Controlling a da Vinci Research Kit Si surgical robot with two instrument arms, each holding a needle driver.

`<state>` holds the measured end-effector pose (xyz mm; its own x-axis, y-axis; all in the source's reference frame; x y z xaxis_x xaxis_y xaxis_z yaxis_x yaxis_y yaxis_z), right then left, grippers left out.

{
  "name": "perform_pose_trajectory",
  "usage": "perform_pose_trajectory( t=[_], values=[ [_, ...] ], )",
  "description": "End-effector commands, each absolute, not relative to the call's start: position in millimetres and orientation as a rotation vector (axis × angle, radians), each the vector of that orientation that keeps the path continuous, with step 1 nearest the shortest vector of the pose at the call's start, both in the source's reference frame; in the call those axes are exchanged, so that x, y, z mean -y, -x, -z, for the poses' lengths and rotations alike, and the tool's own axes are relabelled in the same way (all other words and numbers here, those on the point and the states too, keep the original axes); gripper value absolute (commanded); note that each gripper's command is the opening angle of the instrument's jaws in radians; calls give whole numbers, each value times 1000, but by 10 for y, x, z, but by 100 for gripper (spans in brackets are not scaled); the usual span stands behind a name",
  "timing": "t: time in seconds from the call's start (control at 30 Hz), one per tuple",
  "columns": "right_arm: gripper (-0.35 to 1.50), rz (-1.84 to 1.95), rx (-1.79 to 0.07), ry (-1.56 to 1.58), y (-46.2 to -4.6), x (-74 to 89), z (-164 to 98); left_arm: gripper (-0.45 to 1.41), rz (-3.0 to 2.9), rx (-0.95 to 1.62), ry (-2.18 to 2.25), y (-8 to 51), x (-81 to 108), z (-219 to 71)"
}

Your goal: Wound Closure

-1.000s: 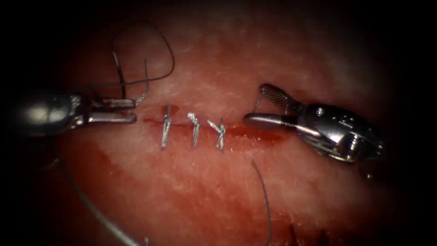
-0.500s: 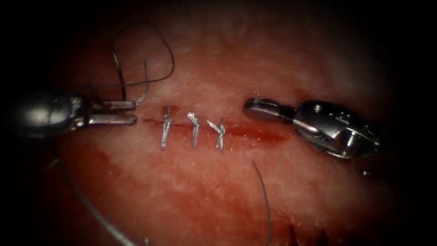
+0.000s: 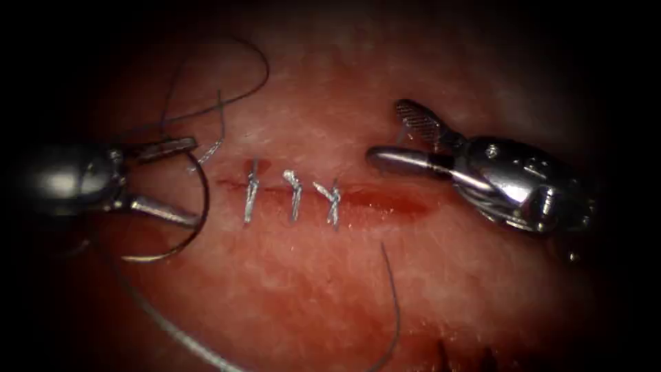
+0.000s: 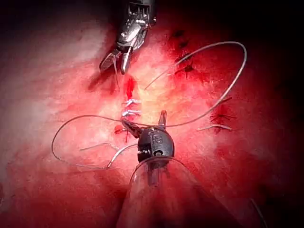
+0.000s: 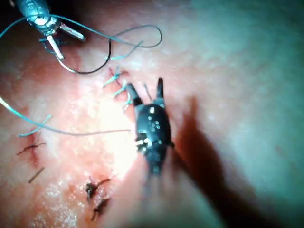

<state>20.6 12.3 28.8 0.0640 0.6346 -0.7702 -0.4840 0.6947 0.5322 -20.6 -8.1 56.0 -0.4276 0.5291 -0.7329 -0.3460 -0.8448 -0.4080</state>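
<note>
Grip curved needle [image 3: 180, 244], loose on tissue [image 3: 310, 289] at cut's [image 3: 385, 201] 9 o'clock, squarely between left tool's [image 3: 195, 182] wide, empty jaws, keeping right tool [image 3: 387, 132], parted and empty at 3 o'clock, clear.

The left tool [image 3: 182, 182] has opened its jaws, and the needle [image 3: 186, 227] now lies beside them. The right tool [image 3: 389, 134] has reopened above the cut [image 3: 385, 201].

- No legible text, label, brand, number or sign in any view.
- Bright metal tool housings: no readable markings.
- Pale red tissue surface: no readable markings.
</note>
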Motion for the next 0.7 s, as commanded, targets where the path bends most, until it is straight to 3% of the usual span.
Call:
perform_pose_trajectory(
  t=[0.03,0.3,0.53,0.7],
  values=[
    [121,-852,-1241,-148,-208,-115,-293,83,-2255,287,1255,204,92,-562],
    [123,-837,-1238,-135,-205,-115,-294,96,-2337,437,1162,158,110,-552],
    [125,-832,-1241,-130,-205,-114,-294,78,-2381,437,1101,138,108,-541],
    [126,-826,-1241,-127,-205,-114,-294,66,-2511,198,1200,145,97,-525]
  ],
)
